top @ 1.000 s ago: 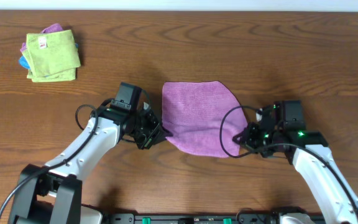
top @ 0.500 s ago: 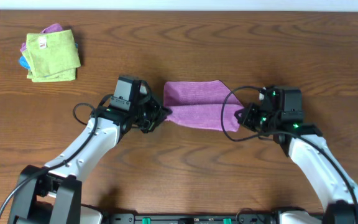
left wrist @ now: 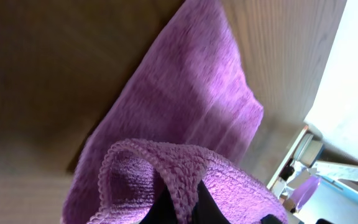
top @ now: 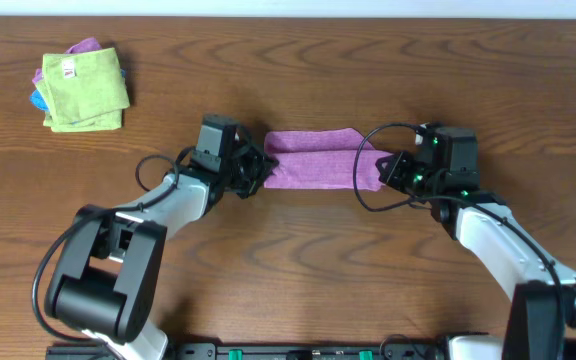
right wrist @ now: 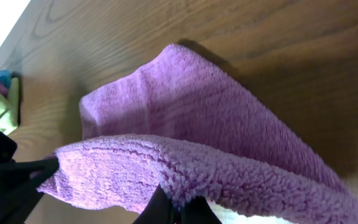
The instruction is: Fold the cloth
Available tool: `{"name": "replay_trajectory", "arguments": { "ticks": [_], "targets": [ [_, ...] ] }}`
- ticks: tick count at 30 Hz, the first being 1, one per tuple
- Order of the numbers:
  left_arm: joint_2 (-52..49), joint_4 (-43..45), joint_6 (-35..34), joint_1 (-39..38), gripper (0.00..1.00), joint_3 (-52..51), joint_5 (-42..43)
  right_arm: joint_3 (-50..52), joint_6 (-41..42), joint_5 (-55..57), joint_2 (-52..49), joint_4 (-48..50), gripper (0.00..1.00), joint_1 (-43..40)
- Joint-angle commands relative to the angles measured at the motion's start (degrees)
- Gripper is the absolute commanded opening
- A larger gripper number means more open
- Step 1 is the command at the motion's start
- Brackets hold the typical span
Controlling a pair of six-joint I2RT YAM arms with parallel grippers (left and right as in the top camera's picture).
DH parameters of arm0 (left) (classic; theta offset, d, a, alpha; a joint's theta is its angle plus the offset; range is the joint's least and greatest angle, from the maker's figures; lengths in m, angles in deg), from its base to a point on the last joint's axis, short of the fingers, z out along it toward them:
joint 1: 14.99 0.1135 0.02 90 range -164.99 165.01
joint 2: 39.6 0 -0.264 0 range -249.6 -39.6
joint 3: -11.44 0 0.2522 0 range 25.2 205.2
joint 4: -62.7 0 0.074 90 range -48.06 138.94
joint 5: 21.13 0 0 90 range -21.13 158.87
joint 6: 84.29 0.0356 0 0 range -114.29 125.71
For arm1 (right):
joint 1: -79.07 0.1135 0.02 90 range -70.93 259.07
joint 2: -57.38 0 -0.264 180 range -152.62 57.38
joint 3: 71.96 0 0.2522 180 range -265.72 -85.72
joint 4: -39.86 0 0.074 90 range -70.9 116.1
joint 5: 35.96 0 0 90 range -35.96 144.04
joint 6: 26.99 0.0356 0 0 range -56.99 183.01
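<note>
Lying near the far left corner of the counter (top: 418, 60), well apart from its middle: a small pile of folded cloths (top: 98, 118). Topping that pile, a lime-green cloth (top: 86, 88), roughly square, sitting slightly askew and showing a small white tag (top: 69, 69) near its far left corner. Peeking out beneath at the left edge, a blue cloth (top: 39, 100); poking out at the far edge, a pinkish-purple cloth (top: 86, 45). Showing brown wood grain all over the counter. Running along the far edge, a pale white strip (top: 288, 8). Appearing again at the left border of the right wrist view, slivers of the pile, green below blue.
</note>
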Motion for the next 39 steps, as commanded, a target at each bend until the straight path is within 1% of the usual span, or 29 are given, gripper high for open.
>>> {"name": "replay_trajectory", "arguments": {
  "ticks": [1,10,16,22,31,32,34,35,36,37,39],
  "targets": [
    [-2.8,0.0,0.0,1.6,0.06,4.2,-3.3,-0.8,1.3,3.6,-2.4,1.8,0.01,0.0],
    [-9.6,-0.1,1.6,1.6,0.06,12.7,-3.7,-0.8,1.3,5.7,-6.0,7.6,0.01,0.0],
    [-10.8,-0.7,2.3,1.6,0.06,13.0,-5.0,-0.9,1.2,8.6,-8.1,10.2,0.01,0.0],
    [-10.8,-1.6,3.8,1.6,0.06,13.0,-7.0,-1.0,1.2,8.7,-11.9,13.4,0.01,0.0],
    [-10.8,-1.6,5.3,1.6,0.07,13.0,-10.3,-1.0,1.0,9.8,-13.3,16.1,0.01,0.1],
    [-10.8,-1.6,5.4,1.6,0.12,13.0,-10.5,-1.0,1.0,9.8,-13.3,16.1,0.03,0.1],
    [-10.8,-1.5,5.4,1.7,0.27,13.0,-10.9,-1.0,1.0,9.7,-13.3,16.2,0.17,0.1],
    [-10.8,-1.4,5.4,1.9,0.33,13.0,-10.9,-1.0,1.0,9.6,-13.3,16.4,0.21,0.1],
    [-10.8,-1.5,5.4,2.1,0.35,13.0,-10.8,-1.0,1.0,9.4,-13.3,16.7,0.27,0.1],
    [-10.7,-1.4,5.4,2.4,0.38,13.0,-10.6,-1.0,1.0,9.1,-13.3,16.9,0.41,0.1],
    [-10.7,-1.1,5.6,3.5,0.4,13.1,-8.8,-1.1,1.0,7.4,-13.3,17.5,0.53,0.1]
  ]
}}
